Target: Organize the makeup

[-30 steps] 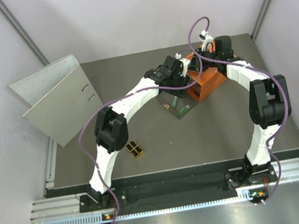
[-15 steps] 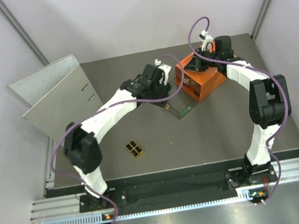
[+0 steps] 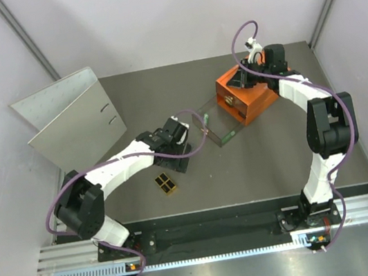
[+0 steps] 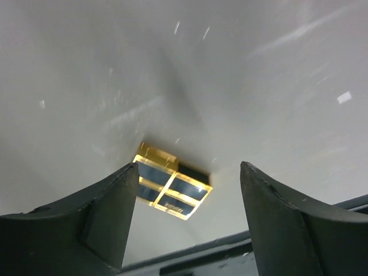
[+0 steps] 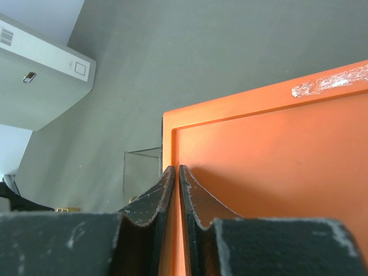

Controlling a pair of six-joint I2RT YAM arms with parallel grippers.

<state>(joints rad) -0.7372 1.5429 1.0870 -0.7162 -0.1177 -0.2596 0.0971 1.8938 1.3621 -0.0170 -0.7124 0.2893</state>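
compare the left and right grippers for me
The left gripper has its fingers wide apart; the right gripper has them pressed together. The left gripper is out over the table, facing the black-and-gold palette; the right gripper is at the edge of the orange drawer box. Both have dark fingers and hold nothing.

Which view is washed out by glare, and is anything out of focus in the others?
Left wrist view: the table is bleached pale with bright streaks, yet the palette looks sharp beyond the open left pincer. Right wrist view: the orange box is evenly lit; the right pincer is dark and soft near the lens. Top view: even light, faint shadows.
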